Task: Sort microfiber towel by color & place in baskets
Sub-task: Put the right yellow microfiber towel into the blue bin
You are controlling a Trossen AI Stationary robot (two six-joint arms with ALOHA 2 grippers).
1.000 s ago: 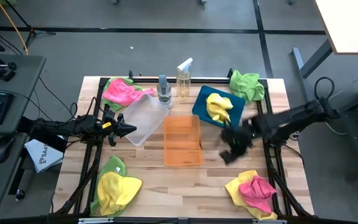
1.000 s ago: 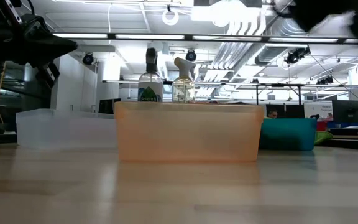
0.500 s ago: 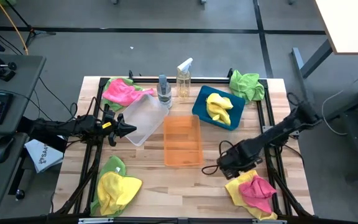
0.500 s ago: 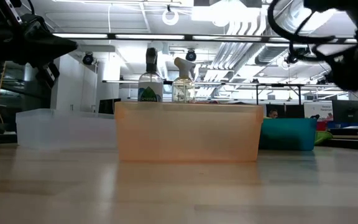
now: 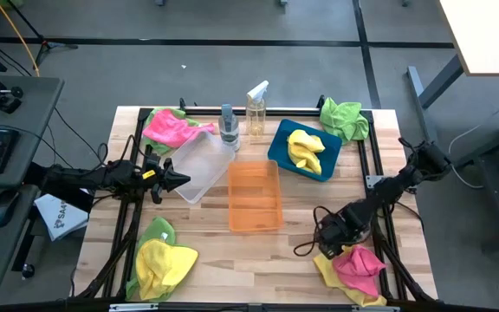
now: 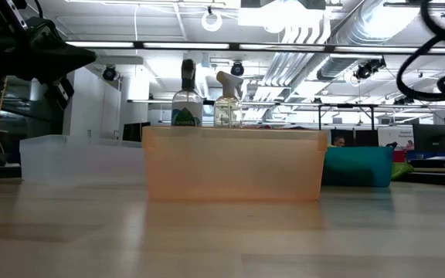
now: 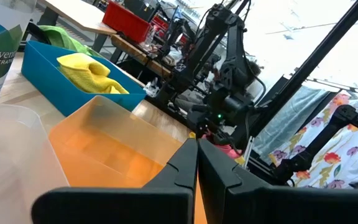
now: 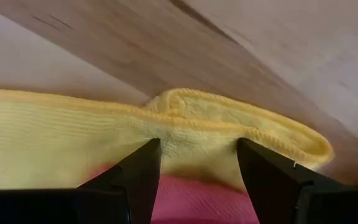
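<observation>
My right gripper (image 5: 329, 244) is open and low over the near-right pile, a yellow towel (image 5: 329, 264) with a pink towel (image 5: 359, 264) on it. In the right wrist view its fingers stand either side of the yellow towel's folded edge (image 8: 197, 118). My left gripper (image 5: 184, 179) is shut and waits by the clear bin (image 5: 199, 165). One yellow towel (image 5: 306, 149) lies in the blue bin (image 5: 277, 149). The orange bin (image 5: 254, 195) sits mid-table. Pink and green towels (image 5: 167, 128) lie far left, a green one (image 5: 345, 117) far right, and a yellow-green pile (image 5: 158, 260) near left. My right gripper (image 8: 197, 149) comes at the yellow towel's folded edge from above, with one open finger (image 8: 138, 174) on each side of it. I cannot tell whether the fingers touch the cloth. The towel lies on the table.
Two spray bottles (image 5: 228, 126) (image 5: 255, 108) stand at the far edge behind the bins. Black frame rails (image 5: 379, 234) run along both table sides. Bare wood (image 5: 249, 256) lies between the two near piles.
My right gripper has travelled from beside the blue bin toward the table's near edge and down, ending over the yellow-pink pile at near right. The towels and bins have not moved.
</observation>
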